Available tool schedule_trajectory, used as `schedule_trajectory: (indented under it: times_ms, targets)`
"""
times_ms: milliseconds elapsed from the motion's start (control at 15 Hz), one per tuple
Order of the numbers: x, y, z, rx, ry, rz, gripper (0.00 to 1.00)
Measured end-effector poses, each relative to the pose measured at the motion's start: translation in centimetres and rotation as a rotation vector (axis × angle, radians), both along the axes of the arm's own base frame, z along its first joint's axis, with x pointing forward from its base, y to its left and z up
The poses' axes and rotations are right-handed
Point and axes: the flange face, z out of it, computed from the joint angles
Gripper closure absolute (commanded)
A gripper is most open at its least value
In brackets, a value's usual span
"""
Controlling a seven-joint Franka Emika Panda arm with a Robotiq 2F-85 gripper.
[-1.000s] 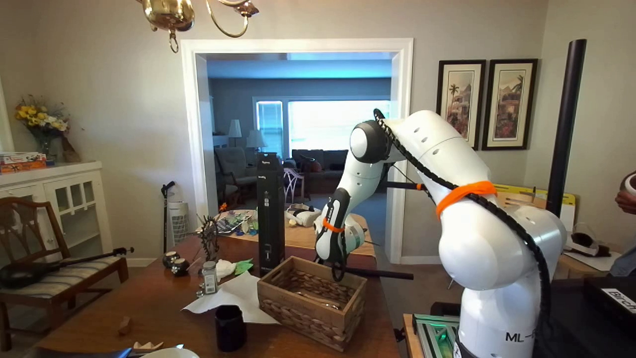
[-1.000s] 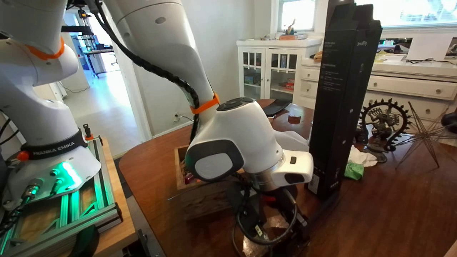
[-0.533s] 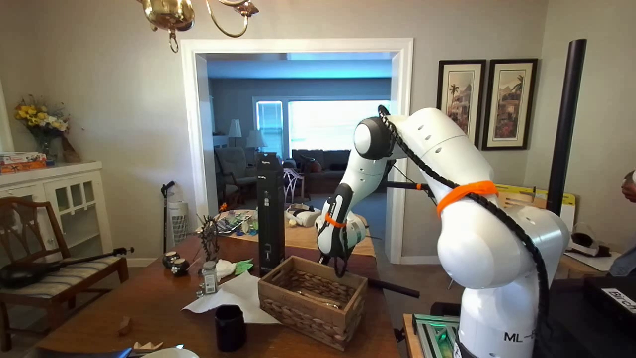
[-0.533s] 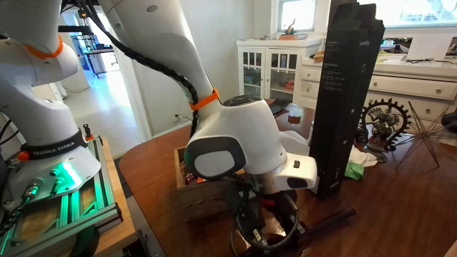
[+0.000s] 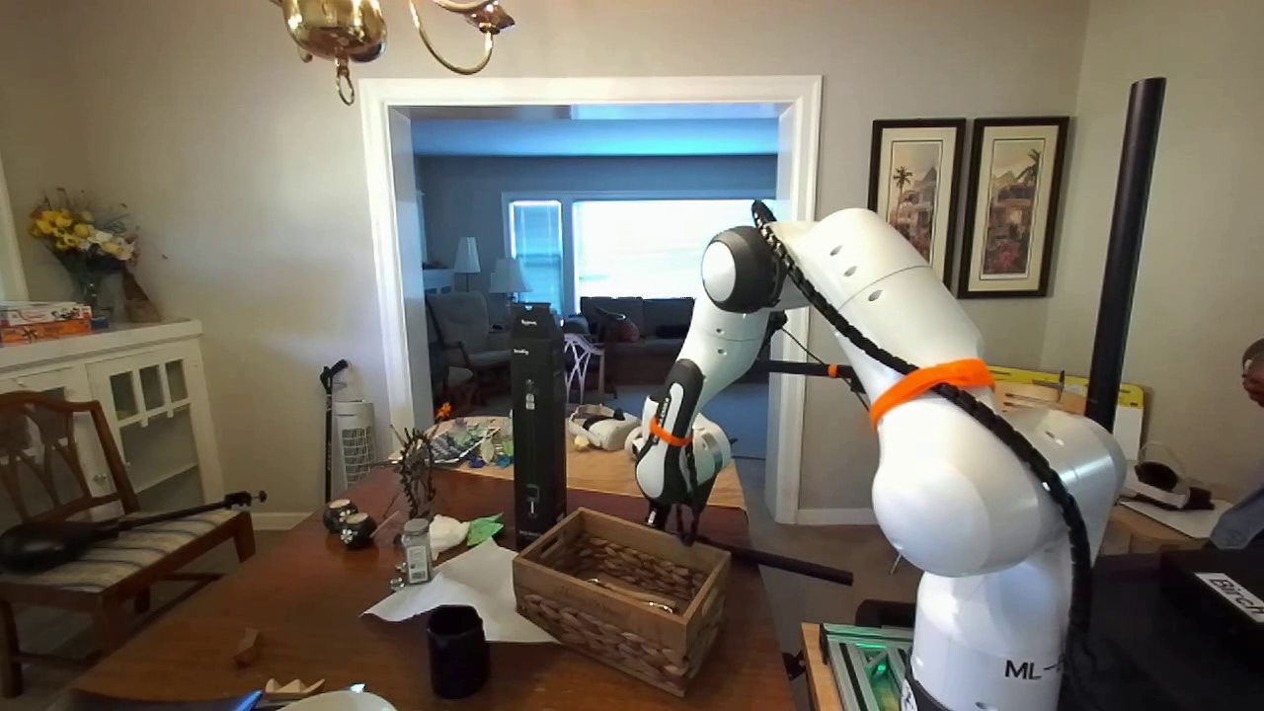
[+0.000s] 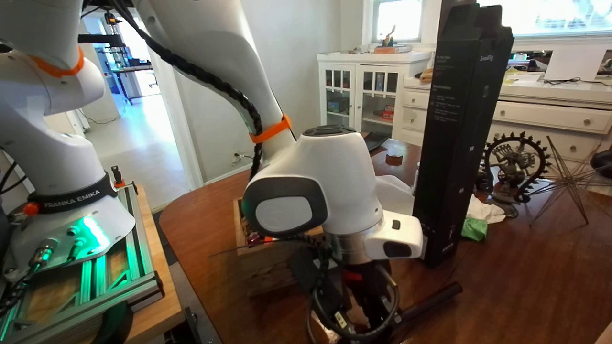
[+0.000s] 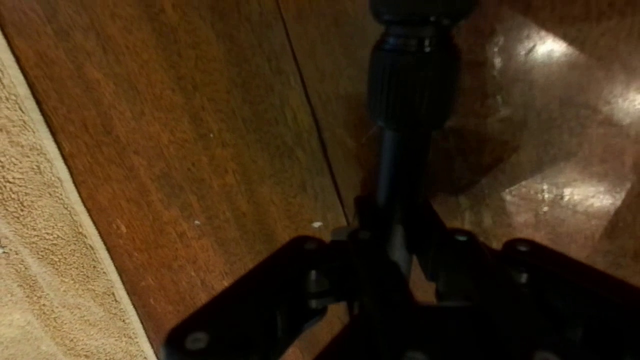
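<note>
Pinches between black fingers [image 7: 434, 232] of the two-fingered gripper [image 7: 397, 222], nearly together, with just a slim shaft's width between: holds a long, round, black rod [image 6: 430, 302] on its narrow shaft [image 7: 402, 165], right next to a ribbed black collar [image 7: 414, 90]. Sticks out well past the gripper in both exterior views, above the polished red-brown wooden table [image 6: 535, 296] in an exterior view; cannot tell whether clear of the surface. Looks stiff, hard and smooth, probably fairly light, not fragile. Likely to swivel or tip in so narrow a pinch, given the length. Best taken squarely across bare shaft, close to the balance point, with the collar as a stop against sliding. Worth keeping off the collar itself, ridged and wider. Farther out: near a woven, wood-framed brown basket [image 5: 583, 617], then a tall black cardboard box [image 6: 454, 143], upright on the same table.
</note>
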Motion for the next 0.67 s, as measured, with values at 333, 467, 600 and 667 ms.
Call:
schedule_trajectory:
  times_ms: [333,467,600,667]
  targets:
    - [-0.3,-0.2,0.1,-0.018,0.027,0.000,0.07]
    - [0.0,0.0,0.0,-0.015,0.020,-0.003,0.00]
    - [0.7,0.3,-0.1,-0.014,0.000,-0.011,0.00]
    - [1.1,0.3,-0.1,-0.015,-0.016,-0.018,0.00]
